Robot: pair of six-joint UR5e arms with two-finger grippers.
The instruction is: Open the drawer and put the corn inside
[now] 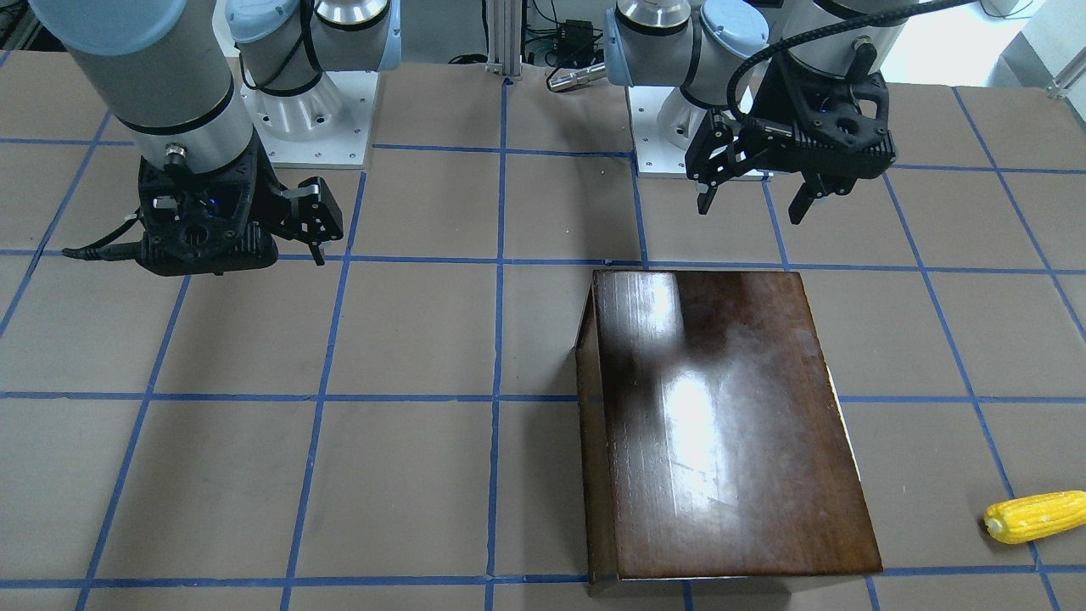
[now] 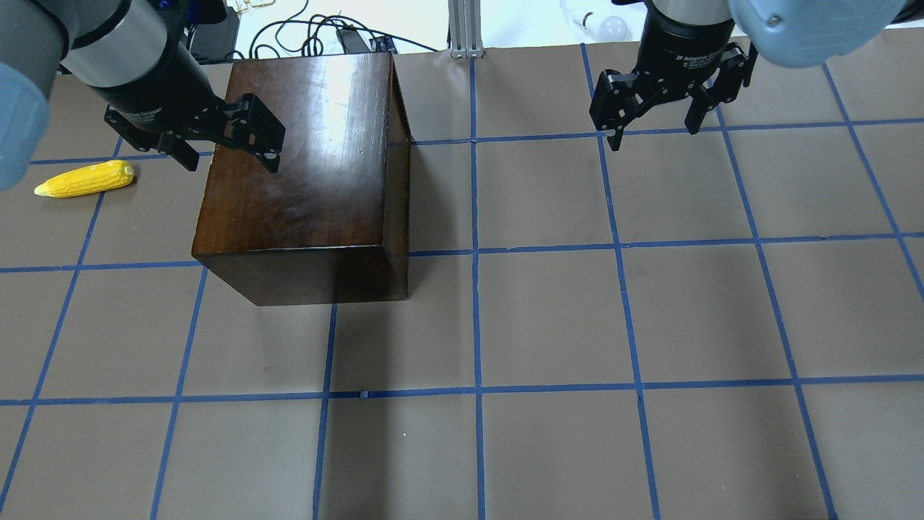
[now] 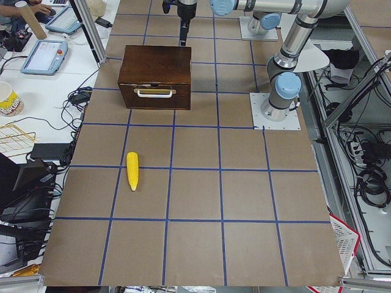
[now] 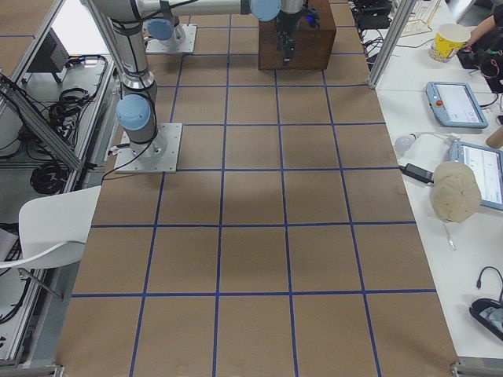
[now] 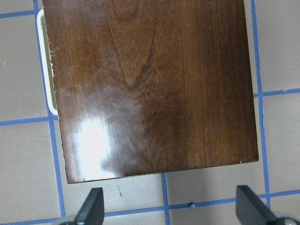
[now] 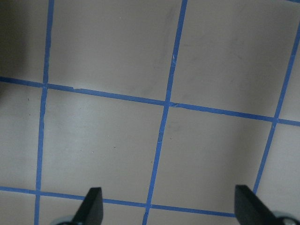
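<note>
Drawer [image 3: 154,102] shut, flush in the cabinet [image 2: 303,173]. Its pale handle [image 3: 154,92] is on the face turned toward my left end of the table.

Corn [image 3: 132,171] lies flat on the table, well apart from that face and roughly in line with it, long axis pointing at the drawer.

Left gripper [image 2: 231,155] hovers above the cabinet top near the edge closest to me, fingers spread, nothing between them. Right gripper [image 2: 655,133] hangs over bare table well away, fingers also spread and empty.

Step in hand, as I judge it: get the drawer open with the left arm.

- Carry the gripper out past the handle-side edge before descending, so the fingers don't strike the glossy top.
- Turn the wrist so the fingers straddle the handle bar at its middle; an off-centre grip could rack the tray.
- Pull straight and level along the drawer's axis. The cabinet looks unanchored, so go slowly; it may slide.
- Stop short of the corn.
</note>
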